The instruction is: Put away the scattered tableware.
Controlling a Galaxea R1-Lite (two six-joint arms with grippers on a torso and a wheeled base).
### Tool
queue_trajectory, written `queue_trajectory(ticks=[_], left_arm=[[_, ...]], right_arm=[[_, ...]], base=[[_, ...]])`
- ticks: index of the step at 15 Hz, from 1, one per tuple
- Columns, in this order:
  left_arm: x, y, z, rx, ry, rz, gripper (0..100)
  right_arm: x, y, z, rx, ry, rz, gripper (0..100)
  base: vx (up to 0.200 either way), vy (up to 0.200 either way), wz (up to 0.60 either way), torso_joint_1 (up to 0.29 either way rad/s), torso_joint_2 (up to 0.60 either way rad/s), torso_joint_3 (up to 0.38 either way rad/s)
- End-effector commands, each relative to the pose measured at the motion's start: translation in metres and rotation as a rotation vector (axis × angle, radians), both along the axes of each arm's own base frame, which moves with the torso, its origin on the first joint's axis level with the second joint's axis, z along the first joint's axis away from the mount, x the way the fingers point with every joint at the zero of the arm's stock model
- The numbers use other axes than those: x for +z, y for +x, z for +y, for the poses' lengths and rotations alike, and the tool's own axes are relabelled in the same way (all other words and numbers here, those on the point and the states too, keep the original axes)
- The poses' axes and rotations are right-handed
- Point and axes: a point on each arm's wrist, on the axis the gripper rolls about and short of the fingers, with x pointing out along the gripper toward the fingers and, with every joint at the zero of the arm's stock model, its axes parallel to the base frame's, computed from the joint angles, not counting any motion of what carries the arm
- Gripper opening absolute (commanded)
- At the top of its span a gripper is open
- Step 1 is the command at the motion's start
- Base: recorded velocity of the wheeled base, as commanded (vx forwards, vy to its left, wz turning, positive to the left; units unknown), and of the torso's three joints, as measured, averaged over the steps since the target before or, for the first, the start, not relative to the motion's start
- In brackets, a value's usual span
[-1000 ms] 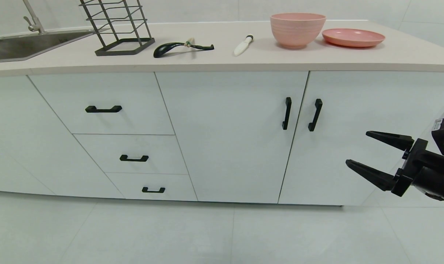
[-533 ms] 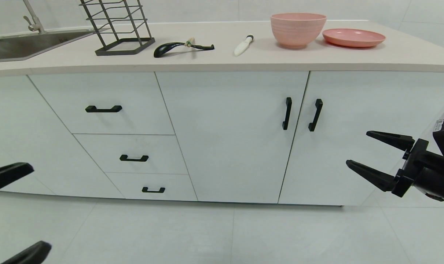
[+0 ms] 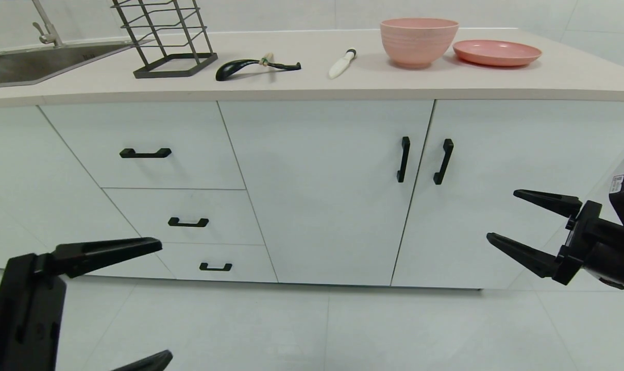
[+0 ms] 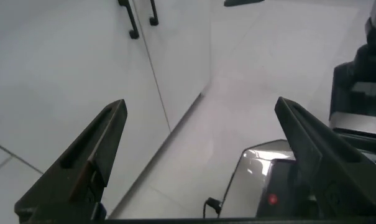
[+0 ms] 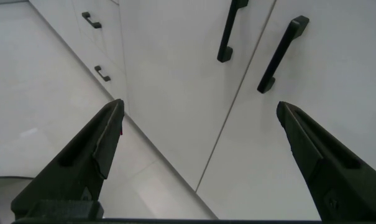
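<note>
Both my jaws are spread wide, holding nothing. My left gripper [image 3: 165, 299] is low at 7 o'clock, my right gripper [image 3: 501, 215] at 4, facing the white cabinet doors [image 3: 332, 196]. On the beige countertop [image 3: 574, 77], the black spoon [image 3: 239, 66] lies 9-to-3 with its scoop at 9, and the white knife [image 3: 341, 64] runs 7-to-1. The pink bowl [image 3: 418, 41] and pink plate [image 3: 496, 52] are at 1.
</note>
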Motion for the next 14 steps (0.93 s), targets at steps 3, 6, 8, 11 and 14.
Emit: queue_trajectory(ticks=[3,6,8,11,14], left_arm=[[-0.008,0.069,-0.014,-0.073,0.014,-0.03,100],[-0.029,0.089,-0.031,-0.1,0.021,-0.048,100],[-0.02,0.097,-0.047,-0.121,0.0,-0.068,100],[-0.006,0.113,-0.069,-0.146,-0.019,-0.093,100],[-0.006,0.126,-0.079,-0.03,-0.032,-0.065,100]], right_arm=[[-0.003,-0.002,0.0,0.005,-0.008,0.004,100],[-0.006,-0.005,0.002,0.017,-0.012,0.015,100],[-0.006,-0.005,0.002,0.019,-0.012,0.015,100],[-0.007,-0.005,0.006,0.039,-0.013,0.019,100],[-0.008,-0.003,0.006,0.039,-0.013,0.024,100]], base=[[0.0,0.0,0.0,0.0,0.0,0.0],[0.0,0.0,0.0,0.0,0.0,0.0],[0.0,0.0,0.0,0.0,0.0,0.0],[0.0,0.0,0.0,0.0,0.0,0.0],[0.0,0.0,0.0,0.0,0.0,0.0]])
